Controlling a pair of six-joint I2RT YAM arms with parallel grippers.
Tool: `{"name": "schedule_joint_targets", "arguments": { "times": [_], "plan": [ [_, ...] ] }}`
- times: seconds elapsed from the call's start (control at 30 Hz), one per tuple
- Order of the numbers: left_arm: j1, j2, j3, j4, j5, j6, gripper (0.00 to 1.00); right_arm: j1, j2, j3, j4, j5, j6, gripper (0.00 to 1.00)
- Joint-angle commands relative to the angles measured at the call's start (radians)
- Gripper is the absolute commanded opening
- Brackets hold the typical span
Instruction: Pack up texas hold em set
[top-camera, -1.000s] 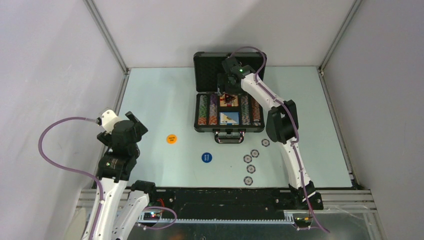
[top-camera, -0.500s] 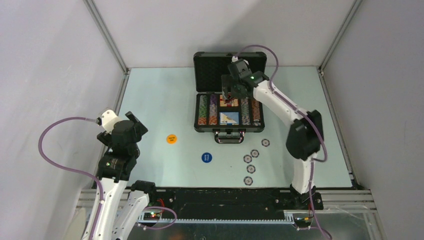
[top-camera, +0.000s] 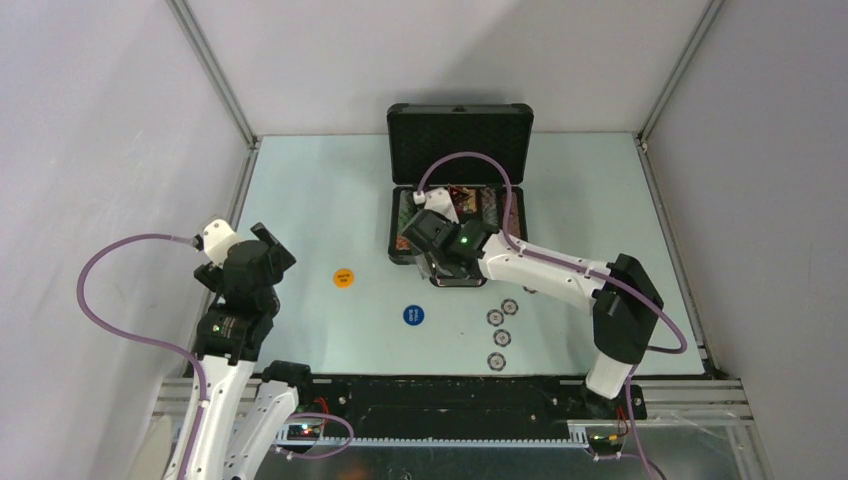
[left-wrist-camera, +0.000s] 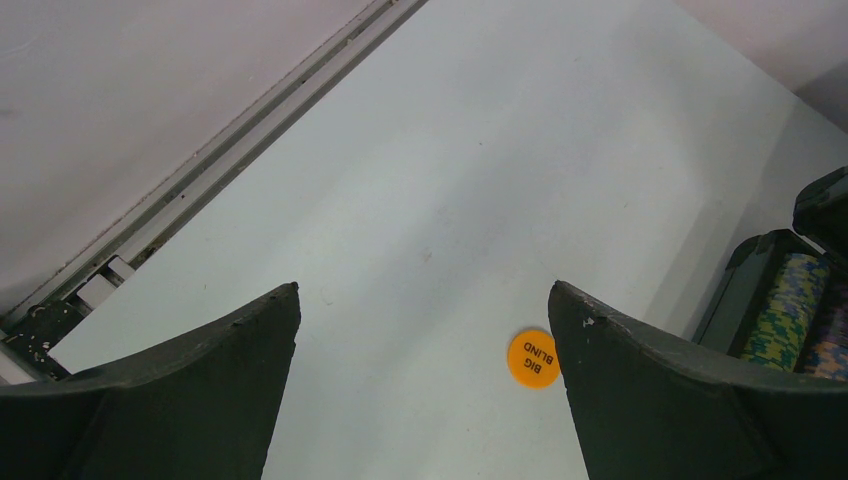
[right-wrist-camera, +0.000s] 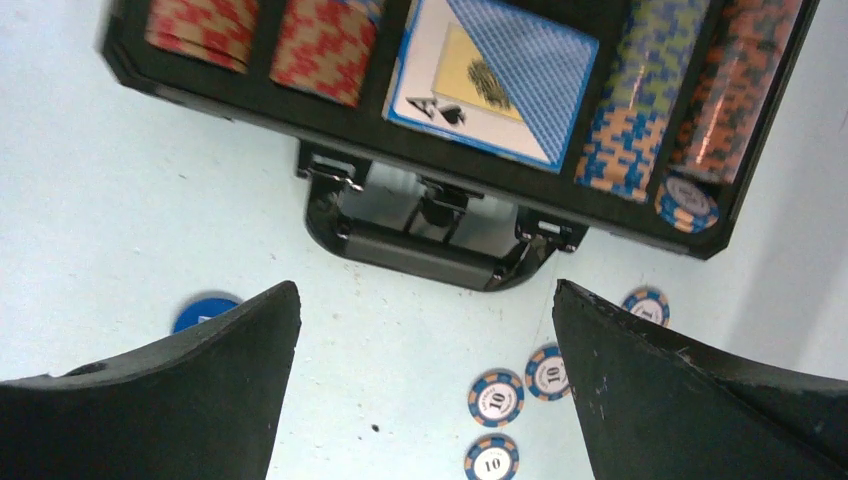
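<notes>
Swung back from the open briefcase (top-camera: 460, 140) at upper centre, the right gripper (right-wrist-camera: 425, 292) hovers wide open and empty over its handle (right-wrist-camera: 420, 255), apparently bound for loose chips (top-camera: 502, 337) lower centre; left gripper (left-wrist-camera: 423, 300) idles agape, empty

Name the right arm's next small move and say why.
Probably shift the right gripper, open and empty above the case handle, over the nearest loose chip on the table. Several chips lie outside the open case and need packing.
</notes>
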Motion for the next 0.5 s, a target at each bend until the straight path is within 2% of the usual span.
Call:
{"name": "schedule_joint_targets", "arguments": {
  "times": [0.0, 0.17, 0.27, 0.47],
  "plan": [
    [-0.002, 0.005, 0.042, 0.007, -0.005, 0.016, 0.98, -0.021, -0.078, -0.089, 0.045, 0.017, 0.076, 0.99],
    [-0.002, 0.003, 0.041, 0.006, -0.003, 0.016, 0.98, 0.051, -0.094, -0.131, 0.111, -0.049, 0.114, 1.0],
    [-0.002, 0.006, 0.042, 0.007, -0.001, 0.017, 0.98, 0.087, -0.058, -0.134, 0.148, -0.116, 0.148, 0.99],
    [-0.002, 0.01, 0.042, 0.006, 0.006, 0.018, 0.98, 0.172, 0.025, -0.123, 0.178, -0.147, 0.238, 0.99]
  ]
}}
